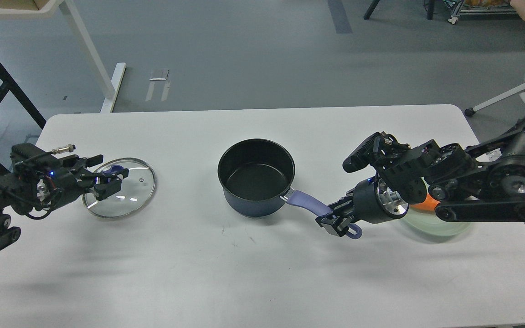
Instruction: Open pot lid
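Observation:
The dark blue pot (256, 175) stands open at the table's middle, its black inside empty. Its purple handle (306, 202) points right and toward me. My right gripper (337, 222) is shut on the far end of that handle. The glass lid (123, 191) lies flat on the table at the left, apart from the pot. Its purple knob (115, 171) is partly hidden. My left gripper (105, 175) is at the lid's left side, with its fingers spread on either side of the knob and open.
A pale green plate (433, 227) with something orange (426, 202) on it sits under my right arm. The white table (262, 273) has bare room along its front. A chair base and a person's hand are at the far right, and desk legs at the far left.

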Controlling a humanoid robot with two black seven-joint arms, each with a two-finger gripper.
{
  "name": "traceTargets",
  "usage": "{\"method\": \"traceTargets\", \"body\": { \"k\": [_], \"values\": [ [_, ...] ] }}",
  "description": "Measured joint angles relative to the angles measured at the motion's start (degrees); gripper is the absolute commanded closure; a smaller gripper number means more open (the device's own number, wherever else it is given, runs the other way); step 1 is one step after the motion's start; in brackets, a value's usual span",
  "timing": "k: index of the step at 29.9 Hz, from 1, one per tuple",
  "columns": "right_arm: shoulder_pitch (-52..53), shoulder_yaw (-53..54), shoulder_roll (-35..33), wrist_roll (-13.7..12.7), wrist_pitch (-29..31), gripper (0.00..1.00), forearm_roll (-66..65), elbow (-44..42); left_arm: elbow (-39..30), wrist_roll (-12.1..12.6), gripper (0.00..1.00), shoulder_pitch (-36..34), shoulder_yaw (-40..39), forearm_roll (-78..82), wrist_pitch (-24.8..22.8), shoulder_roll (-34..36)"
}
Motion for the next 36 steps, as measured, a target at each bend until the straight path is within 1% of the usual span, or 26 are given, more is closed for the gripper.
{"method": "traceTargets", "body": {
  "k": [1,5,9,12,16,18,20,23,26,29,32,34,36],
  "values": [
    [0.0,0.3,-0.2,0.0,0.0,0.06,0.0,0.0,0.0,0.0,0.01,-0.6,0.1,-3.9,-0.1,0.0],
    [0.1,3.1,-2.0,0.1,-0.3,0.04,0.1,-0.2,-0.1,0.0,0.01,-2.7,0.5,-15.6,-0.6,0.0],
    [-0.1,7.4,-5.4,0.1,-0.5,0.02,0.3,-1.1,-0.3,0.0,0.01,-5.1,0.0,-20.5,-2.3,-0.2],
    [-3.6,12.1,-8.3,0.2,-2.6,0.02,0.2,-3.1,-0.3,0.0,0.01,-6.1,-0.4,-27.2,-3.4,-0.8],
    [-13.5,24.6,-9.8,0.2,-8.4,0.01,0.2,-7.2,-0.3,0.0,0.01,-7.4,-0.5,-38.2,-3.9,-2.5],
    [-18.2,32.3,-10.5,0.5,-9.6,0.01,0.6,-9.4,-0.1,0.0,0.01,-7.9,-0.6,-42.7,-4.0,-3.8],
    [-23.2,41.3,-11.8,1.4,-10.1,0.01,0.8,-11.1,0.1,0.0,0.01,-8.0,-1.2,-48.2,-4.0,-5.4],
    [-30.1,53.2,-12.5,2.7,-10.3,0.00,1.0,-12.7,0.2,0.0,0.01,-8.0,-4.9,-57.6,-4.3,-7.5],
    [-36.2,62.4,-12.5,4.8,-10.3,0.00,1.0,-14.7,1.1,0.0,0.01,-7.8,-9.0,-65.0,-5.4,-10.2],
    [-40.4,67.9,-12.1,6.6,-10.5,0.00,1.0,-17.4,3.7,0.0,0.01,-7.8,-11.3,-68.0,-6.1,-13.6],
    [-42.1,70.0,-9.8,7.0,-11.0,0.00,1.7,-20.3,6.5,0.0,0.01,-7.9,-15.0,-70.2,-8.6,-16.2],
    [-42.7,70.6,-7.9,7.1,-11.7,0.00,5.3,-22.6,7.3,0.1,0.01,-7.8,-17.6,-71.9,-12.3,-17.5],
    [-43.3,70.8,-6.6,7.1,-12.5,0.00,12.8,-26.1,7.5,0.4,0.01,-7.4,-19.3,-73.6,-16.0,-18.7]
  ]
}}
